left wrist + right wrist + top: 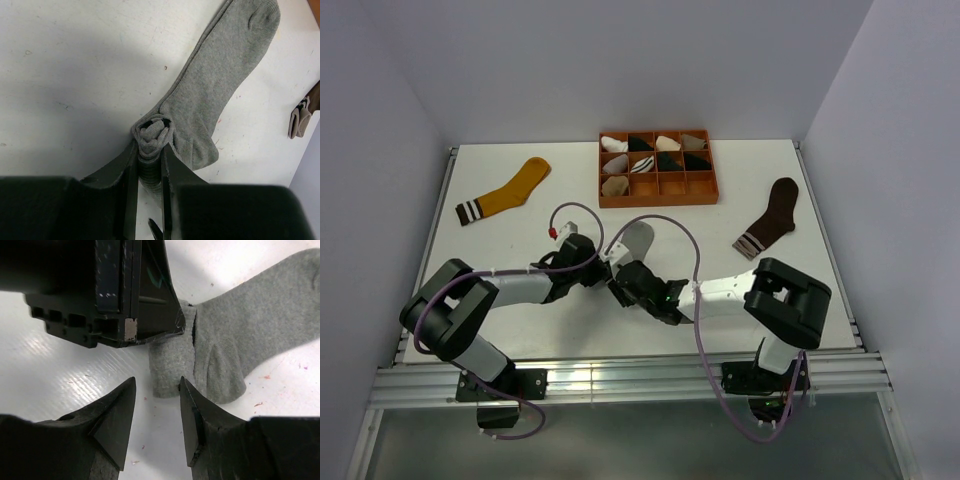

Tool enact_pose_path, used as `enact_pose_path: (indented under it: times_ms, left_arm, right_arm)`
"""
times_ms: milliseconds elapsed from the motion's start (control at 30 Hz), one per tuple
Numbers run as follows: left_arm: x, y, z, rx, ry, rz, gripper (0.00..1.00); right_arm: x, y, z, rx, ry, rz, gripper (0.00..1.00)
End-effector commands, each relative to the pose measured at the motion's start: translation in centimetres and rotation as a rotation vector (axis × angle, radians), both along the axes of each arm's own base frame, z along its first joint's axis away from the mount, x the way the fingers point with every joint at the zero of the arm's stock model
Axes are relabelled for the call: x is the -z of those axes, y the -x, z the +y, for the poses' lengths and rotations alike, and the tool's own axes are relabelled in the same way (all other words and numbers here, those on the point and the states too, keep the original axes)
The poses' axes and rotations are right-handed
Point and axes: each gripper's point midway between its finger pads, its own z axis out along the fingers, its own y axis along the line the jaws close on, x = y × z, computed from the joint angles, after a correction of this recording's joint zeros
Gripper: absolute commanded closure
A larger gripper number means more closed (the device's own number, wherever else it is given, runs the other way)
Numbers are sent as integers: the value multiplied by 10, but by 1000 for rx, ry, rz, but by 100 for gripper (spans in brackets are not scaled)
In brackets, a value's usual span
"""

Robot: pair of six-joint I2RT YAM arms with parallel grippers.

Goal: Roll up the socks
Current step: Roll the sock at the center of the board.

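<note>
Grey sock [638, 238] lies on the table [770, 170], about midway between the left and right edges and nearer the near edge than the far one, toe pointing toward the far edge. Its cuff end is wound into a tight roll [152, 132]; the foot beyond it lies flat and unrolled.

Left gripper [150, 155] is clenched on that roll, one finger on each side, with the fabric squeezed between them. Right gripper [157, 382] stands released just beside the roll, jaws parted with bare table showing in the gap. The roll's free end sits just beyond its fingertips. Whether either fingertip touches the fabric cannot be told. The two grippers face each other closely over the cuff end.

Mustard sock [510, 190] lies flat toward the far left corner, striped cuff nearest the left edge, well apart from both arms. Brown sock [772, 215] lies flat toward the right edge, striped cuff pointing to the near edge. Both lie unrolled.

Orange tray [657, 203], divided into a grid of compartments, sits at the middle of the far edge. Small white, black and beige bundles [613, 143] occupy its two far rows, with one more in the near left compartment.
</note>
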Motion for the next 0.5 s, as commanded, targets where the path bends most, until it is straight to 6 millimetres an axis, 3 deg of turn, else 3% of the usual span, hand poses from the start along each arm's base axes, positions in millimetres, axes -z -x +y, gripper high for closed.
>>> enact_pose_path:
  times_ms: [0, 333, 400, 467]
  left_arm:
    - [36, 28, 17, 51, -129, 119, 100]
    - [36, 29, 13, 83, -125, 122, 100]
    - [36, 29, 12, 90, -124, 123, 100]
    - [36, 30, 11, 92, -123, 125, 100]
  right_arm:
    - [-4, -9, 11, -3, 4, -44, 52]
    - [38, -16, -7, 96, 152, -7, 53]
    - [47, -17, -11, 114, 188, 6, 60]
    - [52, -17, -16, 138, 205, 19, 74]
